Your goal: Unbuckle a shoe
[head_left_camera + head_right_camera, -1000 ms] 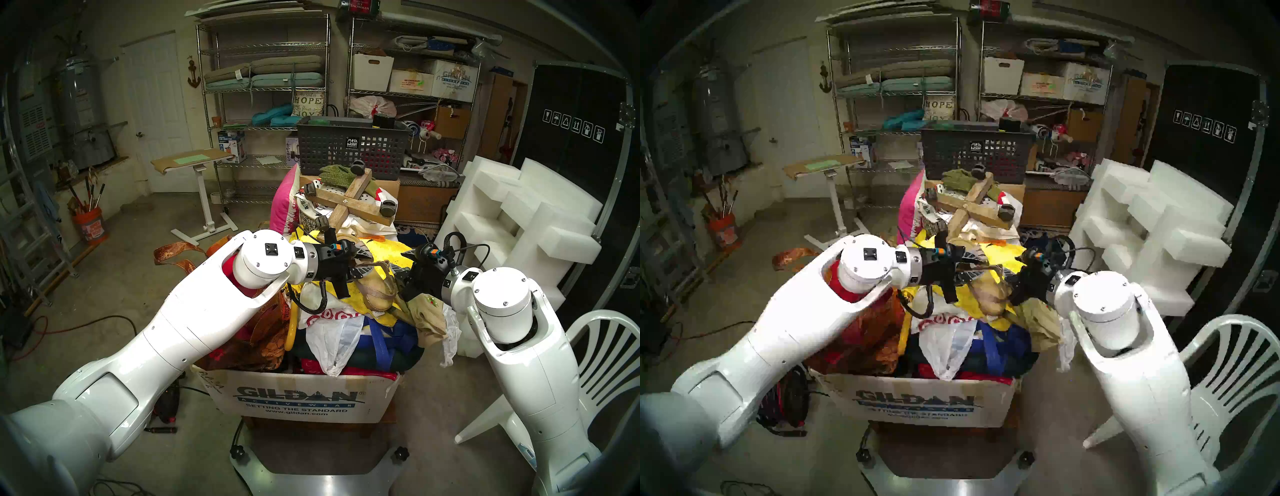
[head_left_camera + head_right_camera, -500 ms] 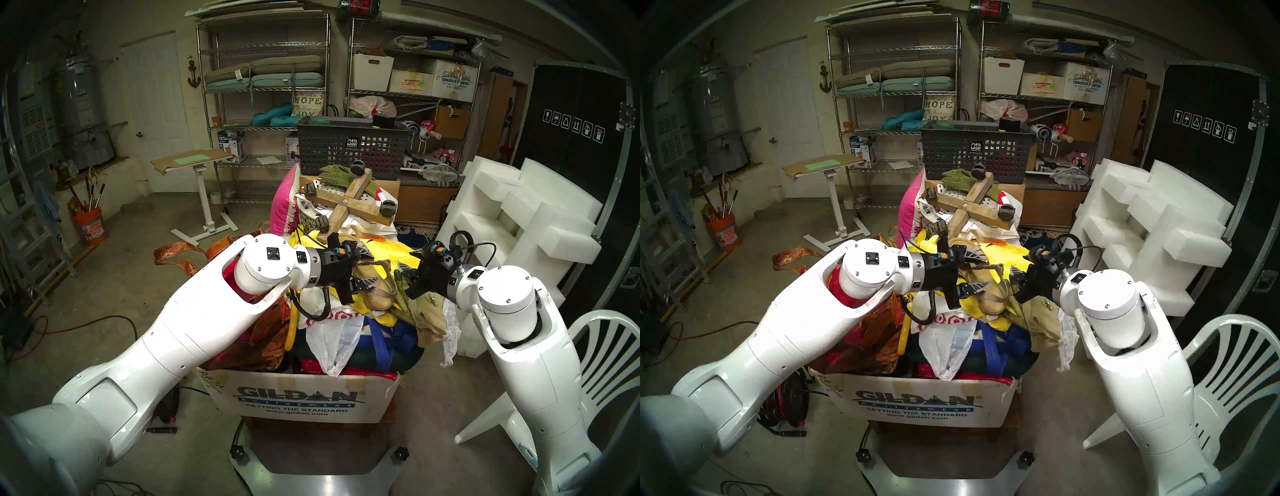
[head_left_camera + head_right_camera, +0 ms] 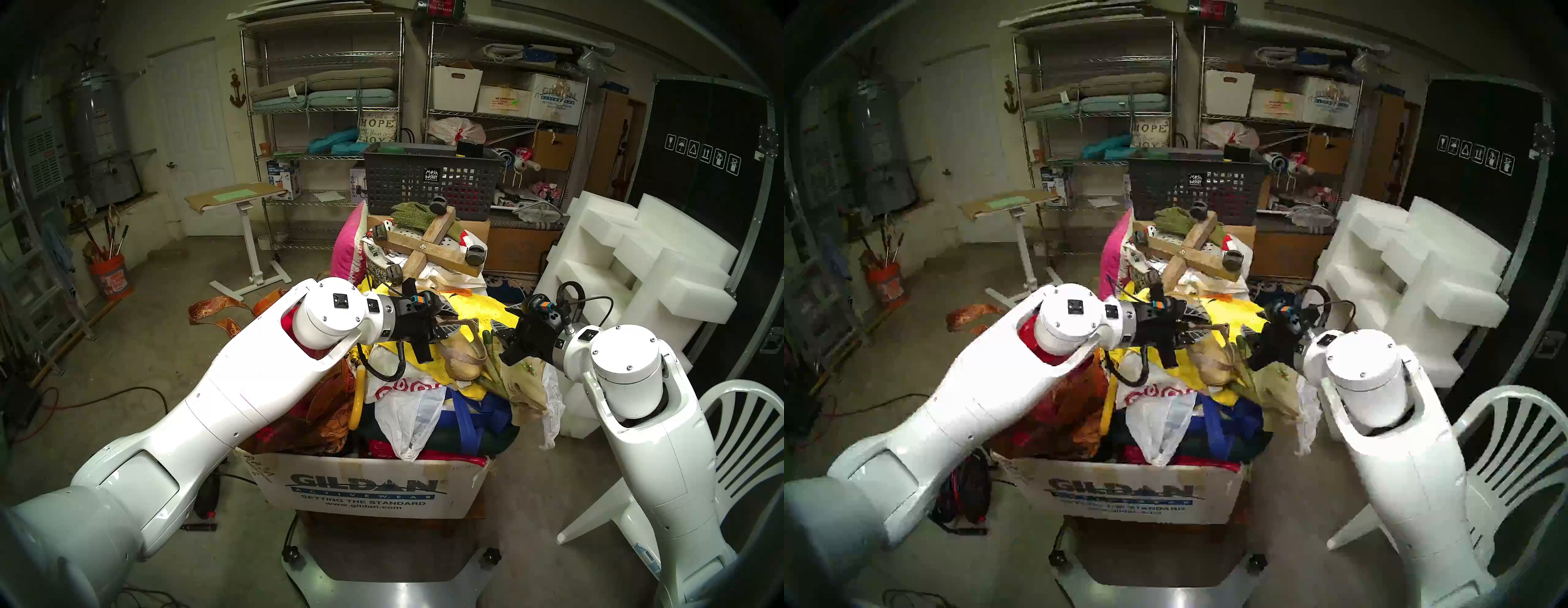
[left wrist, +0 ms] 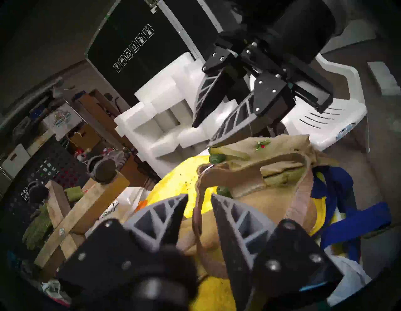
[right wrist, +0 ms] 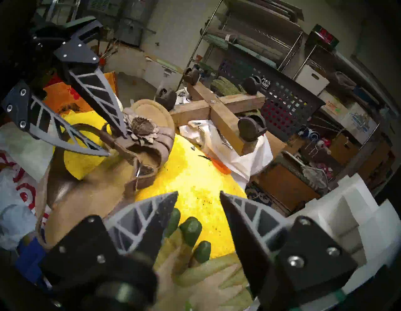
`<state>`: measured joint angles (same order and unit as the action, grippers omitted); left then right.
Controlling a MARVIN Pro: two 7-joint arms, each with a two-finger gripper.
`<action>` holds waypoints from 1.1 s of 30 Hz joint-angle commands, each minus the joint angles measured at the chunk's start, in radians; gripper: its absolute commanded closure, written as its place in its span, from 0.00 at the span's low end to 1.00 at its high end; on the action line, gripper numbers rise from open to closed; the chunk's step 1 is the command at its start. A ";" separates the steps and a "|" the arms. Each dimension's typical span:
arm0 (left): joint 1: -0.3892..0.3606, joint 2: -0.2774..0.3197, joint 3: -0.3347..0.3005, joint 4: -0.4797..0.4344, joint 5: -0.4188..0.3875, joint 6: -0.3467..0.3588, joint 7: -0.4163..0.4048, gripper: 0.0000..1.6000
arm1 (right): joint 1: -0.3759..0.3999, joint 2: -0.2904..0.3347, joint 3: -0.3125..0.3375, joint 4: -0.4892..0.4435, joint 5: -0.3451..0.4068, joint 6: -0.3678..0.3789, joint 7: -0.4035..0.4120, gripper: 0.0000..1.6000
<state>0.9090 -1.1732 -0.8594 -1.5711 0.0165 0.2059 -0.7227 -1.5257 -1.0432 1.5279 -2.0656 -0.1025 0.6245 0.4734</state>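
My left gripper (image 4: 198,206) reaches over a big heap of stuff in a box (image 3: 369,488). Its fingers (image 4: 165,214) stand apart, one on each side of the thin strap (image 4: 196,219). I cannot tell if they pinch it.

The shoe (image 3: 462,356) lies on a yellow cloth (image 5: 195,180) on top of the heap, just right of my left gripper. Its flower (image 5: 142,128) sits at the toe end, and one left finger lies right by it in my right wrist view.

Behind the shoe a wooden cross (image 3: 428,246) with little wheels rests on the heap, and a dark basket (image 3: 428,182) stands behind that. A white bag (image 3: 403,420) and blue straps (image 3: 466,420) hang down in front.

A tan glove (image 5: 191,256) with green tips lies just beside the shoe's heel side. My right gripper (image 5: 198,203) hangs over that glove, part open and holding nothing.

White foam blocks (image 3: 645,254) and a white chair (image 3: 746,433) stand far right.
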 commanded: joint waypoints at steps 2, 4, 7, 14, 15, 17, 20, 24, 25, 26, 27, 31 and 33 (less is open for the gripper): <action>-0.046 -0.037 -0.001 0.016 -0.007 -0.017 -0.017 0.48 | 0.005 0.001 0.006 -0.018 0.004 -0.008 0.002 0.35; -0.050 -0.040 -0.001 0.025 -0.006 -0.020 -0.020 0.49 | 0.005 0.002 0.006 -0.017 0.005 -0.008 0.003 0.36; -0.057 -0.045 -0.001 0.039 -0.004 -0.025 -0.023 0.50 | 0.006 0.001 0.004 -0.019 0.006 -0.006 0.003 0.36; -0.071 -0.057 -0.001 0.070 -0.001 -0.037 -0.033 0.50 | 0.003 0.002 0.003 -0.027 0.008 -0.002 0.004 0.36; -0.072 -0.059 0.000 0.075 -0.001 -0.039 -0.034 0.50 | 0.001 0.001 0.004 -0.029 0.008 -0.002 0.004 0.35; -0.073 -0.062 0.001 0.083 -0.001 -0.042 -0.034 0.50 | -0.001 0.001 0.004 -0.032 0.008 -0.001 0.003 0.35; -0.073 -0.065 -0.002 0.090 -0.008 -0.048 -0.036 0.51 | -0.003 0.000 0.004 -0.035 0.009 0.000 0.002 0.35; -0.074 -0.065 0.000 0.093 -0.006 -0.052 -0.038 0.51 | -0.008 -0.002 0.002 -0.040 0.008 0.001 0.000 0.35; -0.075 -0.065 0.002 0.094 -0.006 -0.053 -0.040 0.51 | -0.009 -0.002 0.003 -0.042 0.008 0.002 -0.001 0.35; -0.075 -0.066 0.002 0.095 -0.006 -0.053 -0.040 0.51 | -0.010 -0.003 0.003 -0.044 0.008 0.003 -0.001 0.35; -0.075 -0.066 0.003 0.095 -0.006 -0.054 -0.041 0.51 | -0.011 -0.003 0.003 -0.045 0.008 0.004 -0.002 0.35; -0.075 -0.068 0.011 0.096 -0.003 -0.056 -0.045 0.52 | -0.014 -0.003 0.003 -0.049 0.008 0.006 -0.005 0.35; -0.074 -0.068 0.015 0.093 -0.002 -0.055 -0.045 0.53 | -0.017 -0.003 0.005 -0.052 0.009 0.007 -0.006 0.36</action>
<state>0.8549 -1.2278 -0.8476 -1.4663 0.0116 0.1565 -0.7633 -1.5402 -1.0423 1.5292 -2.0891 -0.0924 0.6260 0.4737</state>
